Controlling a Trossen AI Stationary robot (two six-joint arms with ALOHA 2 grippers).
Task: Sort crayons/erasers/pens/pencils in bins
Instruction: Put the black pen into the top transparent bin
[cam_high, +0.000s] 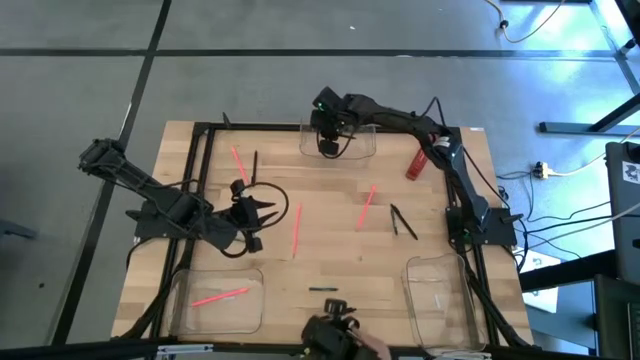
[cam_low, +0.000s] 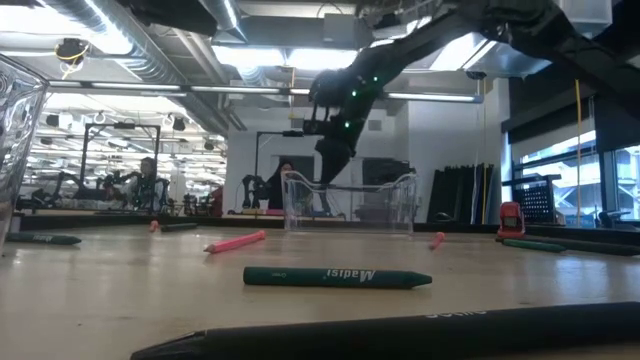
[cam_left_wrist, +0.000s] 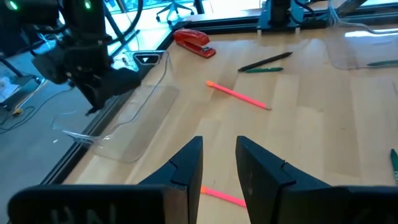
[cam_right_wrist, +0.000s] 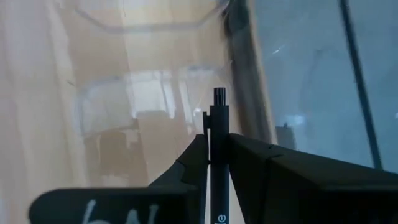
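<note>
My right gripper (cam_high: 328, 143) hangs over the clear far bin (cam_high: 338, 152), shut on a black pen (cam_right_wrist: 217, 134); in the low view it (cam_low: 335, 160) stands just above that bin's rim (cam_low: 350, 190). My left gripper (cam_left_wrist: 217, 165) is open and empty at the table's left (cam_high: 266, 210), above a long pink stick (cam_high: 296, 228). More pink sticks lie flat on the table (cam_high: 238, 162) (cam_high: 366, 205), and one lies in the near left bin (cam_high: 220, 296). Black sticks (cam_high: 403, 222) (cam_high: 254, 168) and a green crayon (cam_low: 338, 277) lie flat on the wood. My right gripper pinches the black pen's barrel (cam_right_wrist: 217, 158) between its two fingers. The pen lies along the fingers, and its clip end (cam_right_wrist: 219, 99) sticks out past the fingertips. The fingers point down over the far bin, and the pen is clear of the bin and the table.
A red stapler-like block (cam_high: 416, 163) lies at the far right. The near right bin (cam_high: 440, 290) stands by the right arm's base. A black pen (cam_low: 400, 335) lies right before the low camera. A black frame (cam_high: 200, 150) edges the table.
</note>
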